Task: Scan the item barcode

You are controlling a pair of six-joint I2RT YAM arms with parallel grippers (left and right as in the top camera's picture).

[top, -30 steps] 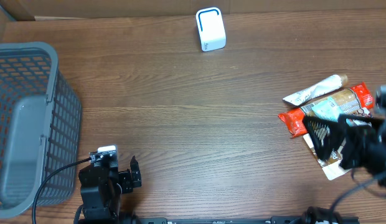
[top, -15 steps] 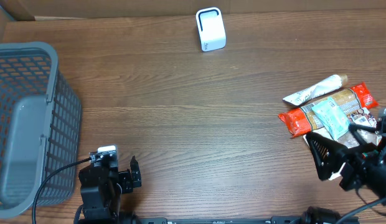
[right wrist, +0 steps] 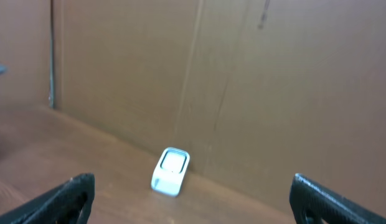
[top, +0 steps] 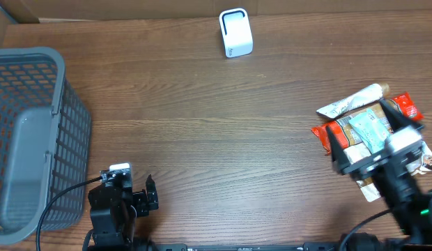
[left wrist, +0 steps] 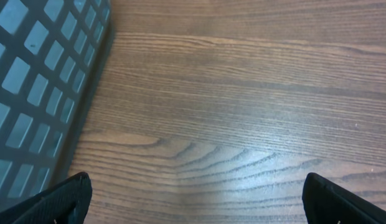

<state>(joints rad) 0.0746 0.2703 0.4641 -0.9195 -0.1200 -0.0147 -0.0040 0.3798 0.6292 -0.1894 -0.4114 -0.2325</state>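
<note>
packet pile (top: 361,120): red, white, teal wrappers overlapping | scanner (top: 235,33): white, blue-rimmed

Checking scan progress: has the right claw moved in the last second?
Yes. The right claw pulled back below the red and white packet pile, then returned over it.

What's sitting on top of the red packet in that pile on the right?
A pale teal packet lies across the red packet, with a white pouch at its far edge. The right arm covers the pile's near part, so anything there is hidden.
</note>
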